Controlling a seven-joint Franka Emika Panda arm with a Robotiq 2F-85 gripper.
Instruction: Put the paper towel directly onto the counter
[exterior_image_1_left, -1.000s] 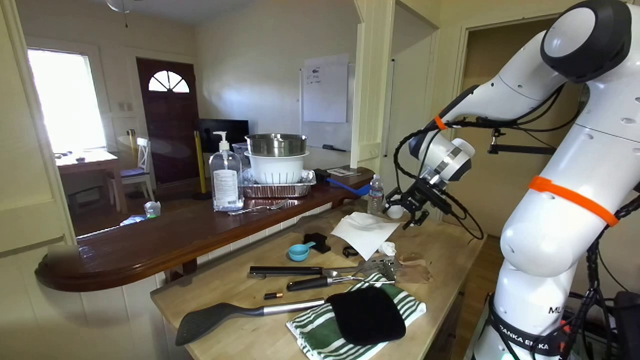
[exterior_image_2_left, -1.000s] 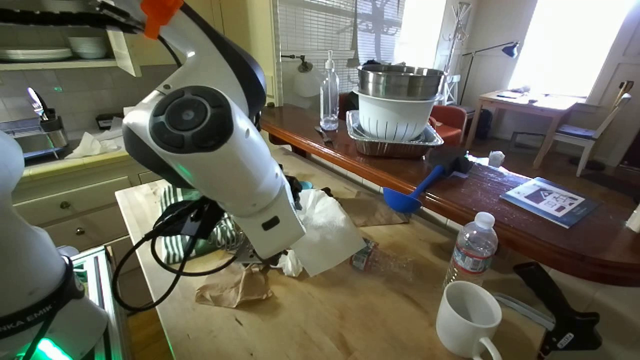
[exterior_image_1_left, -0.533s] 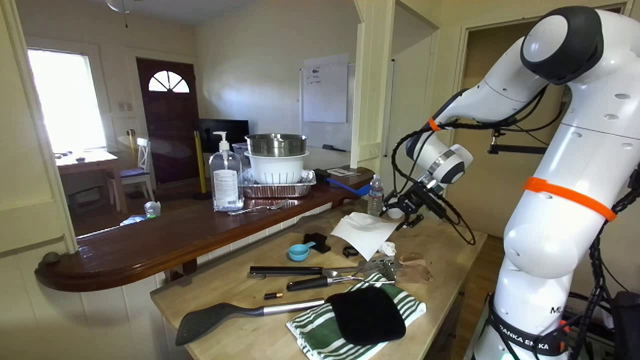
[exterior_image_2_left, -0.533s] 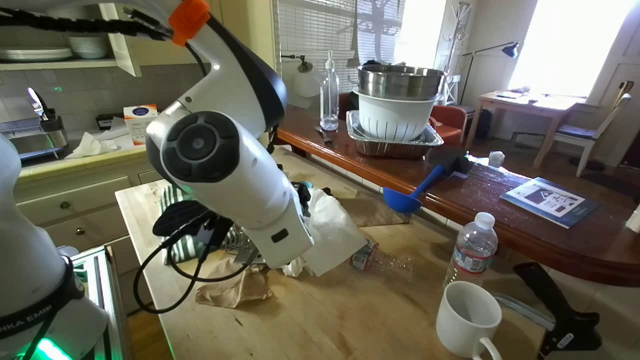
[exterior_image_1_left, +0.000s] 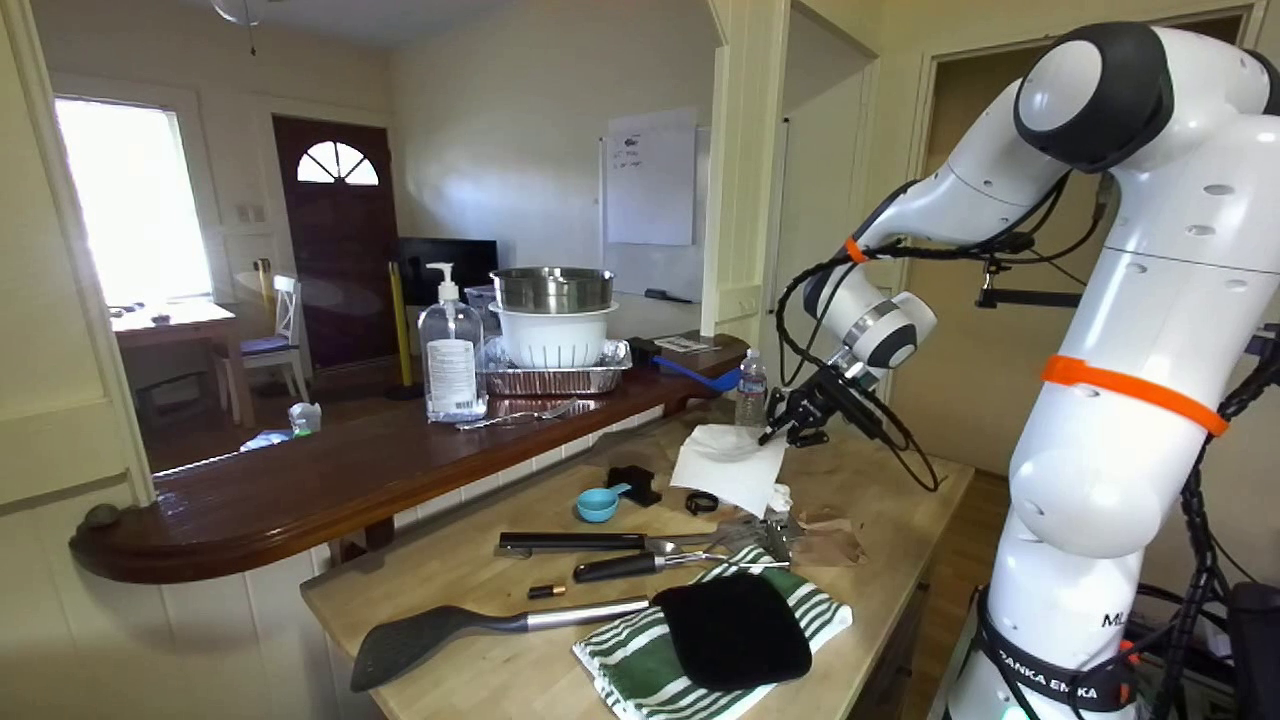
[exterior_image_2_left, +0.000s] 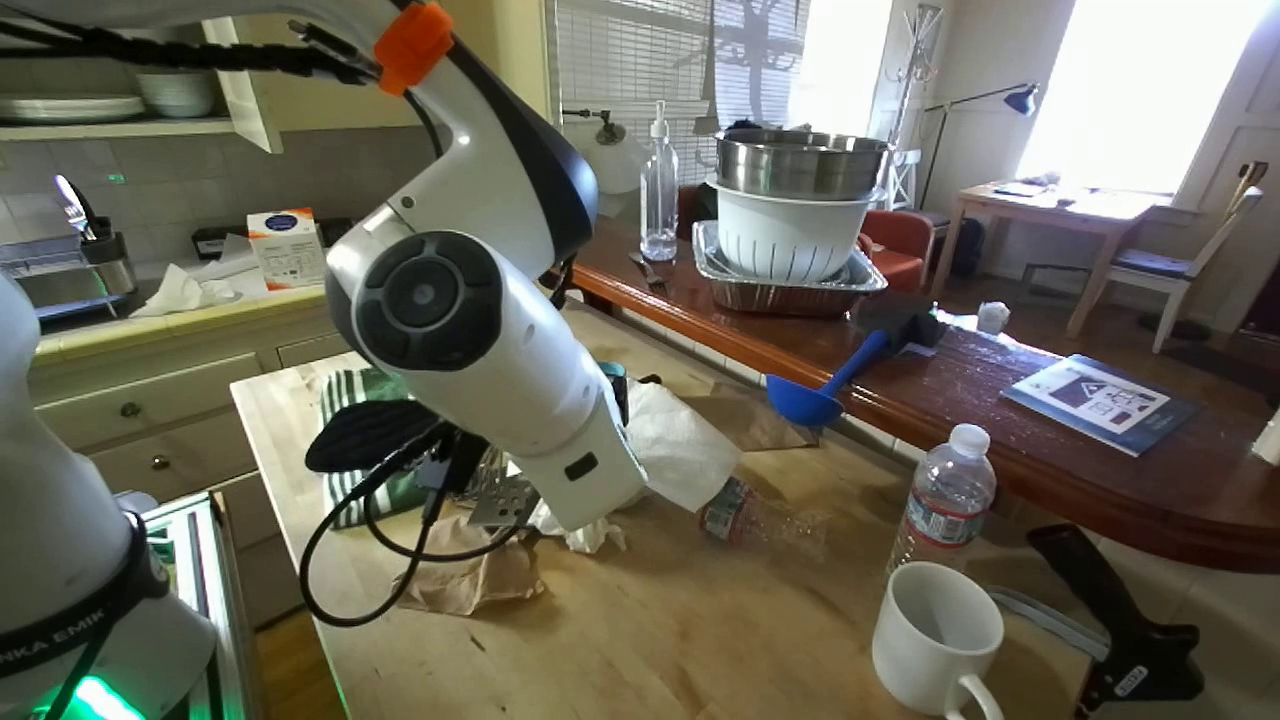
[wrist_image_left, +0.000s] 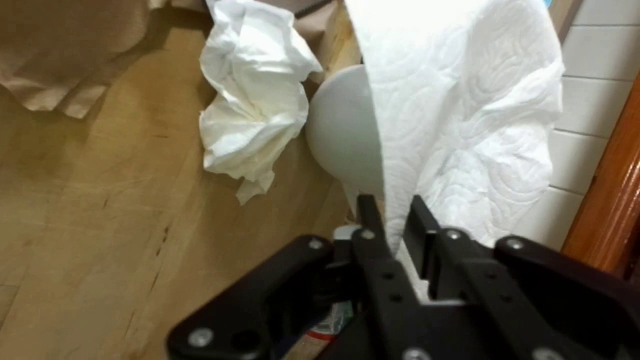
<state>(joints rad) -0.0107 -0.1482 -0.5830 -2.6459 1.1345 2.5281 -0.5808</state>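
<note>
In an exterior view: paper towel (exterior_image_1_left: 729, 464), one, white, right of centre over the counter (exterior_image_1_left: 450, 588); end effector (exterior_image_1_left: 787, 438) at its upper right.

In an exterior view: arm (exterior_image_2_left: 500, 360), left of centre, hides the end effector.

Wrist view: end effector, bottom centre, seemingly clamped on the paper towel's lower edge. Judged: light, limp, tearable; best pinched by a bunched fold.
</note>
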